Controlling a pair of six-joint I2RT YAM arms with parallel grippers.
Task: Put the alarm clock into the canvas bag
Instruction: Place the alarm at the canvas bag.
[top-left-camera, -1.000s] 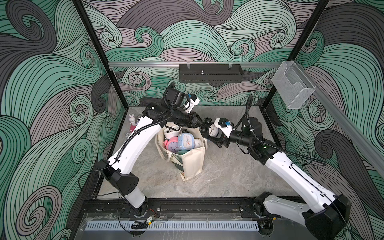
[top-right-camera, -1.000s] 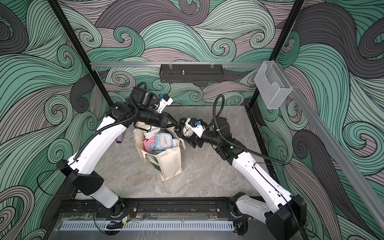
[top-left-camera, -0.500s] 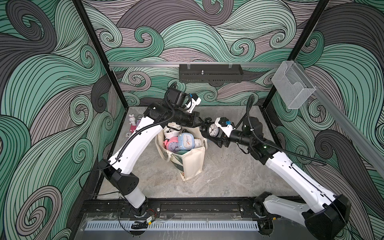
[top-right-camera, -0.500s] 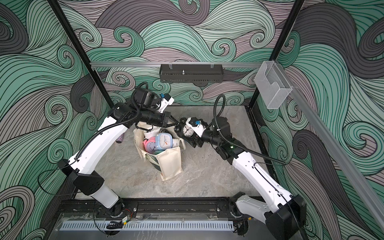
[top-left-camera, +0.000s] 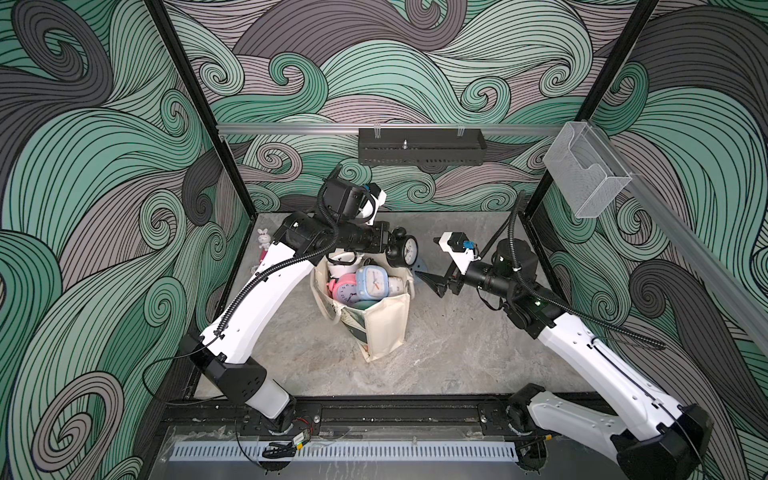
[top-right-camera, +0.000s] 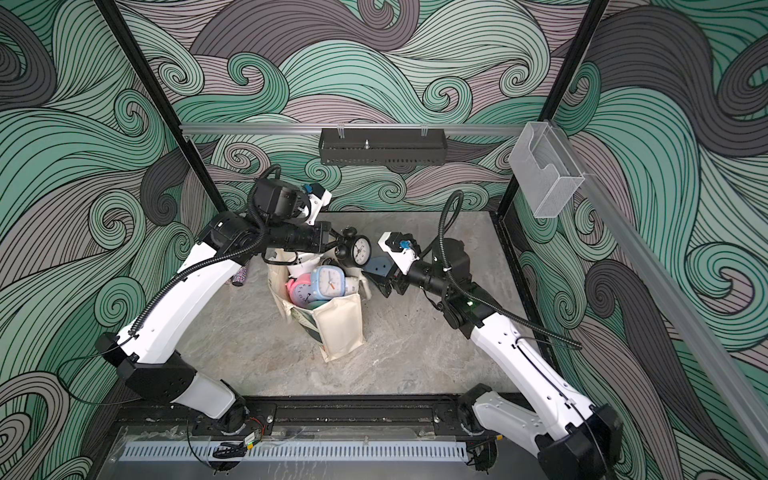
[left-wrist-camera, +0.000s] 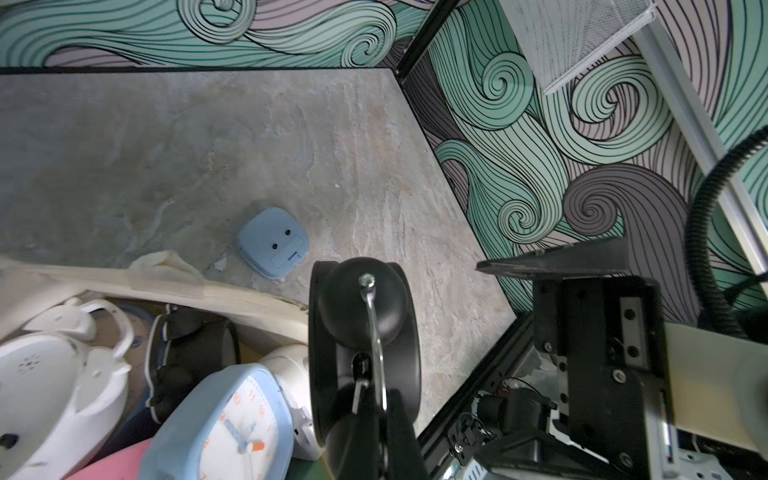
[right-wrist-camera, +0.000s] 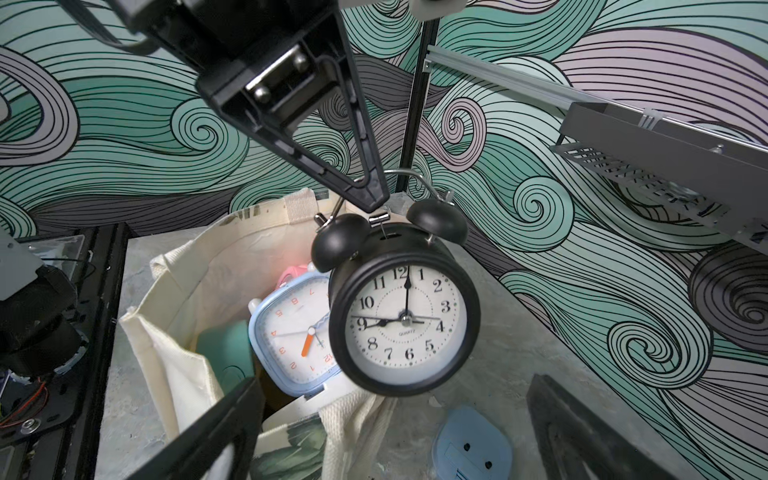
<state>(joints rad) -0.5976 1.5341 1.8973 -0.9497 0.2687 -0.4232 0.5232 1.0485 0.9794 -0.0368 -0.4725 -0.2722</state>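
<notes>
"Inside the canvas bag (top-left-camera: 386, 328), what do you count?"

"One light-blue square clock (top-left-camera: 372, 282) lying face up, one pink clock (top-left-camera: 340, 289) touching it, and one white clock (left-wrist-camera: 54, 374). There is also a second white piece (left-wrist-camera: 291, 370), a dark piece (left-wrist-camera: 187, 345) and a teal shape (right-wrist-camera: 224, 353) low down. I cannot tell what those three are. The bag stands upright with its mouth open, piled nearly to the rim."

"And the black alarm clock (top-left-camera: 405, 251)?"

"Not in the bag. It hangs over the bag's far corner on the right arm's side, partly out past the rim, with its face turned toward the right arm."

"Held how?"

"The left gripper (right-wrist-camera: 370, 195) has its fingers pinched together on the clock's wire handle. The left arm reaches across above the bag's mouth, its forearm roughly level."

"The other arm?"

"The right gripper (top-left-camera: 432, 262) sits just beside the bag and points at the black clock. Its jaws are wide apart and touch nothing."

"Anything on the floor (top-left-camera: 457, 353)?"

"One more blue clock (left-wrist-camera: 272, 243), face down, just beside the bag on that same side. So that makes one bag, two arms, one black clock in the air — and one clock loose by the bag."
</notes>
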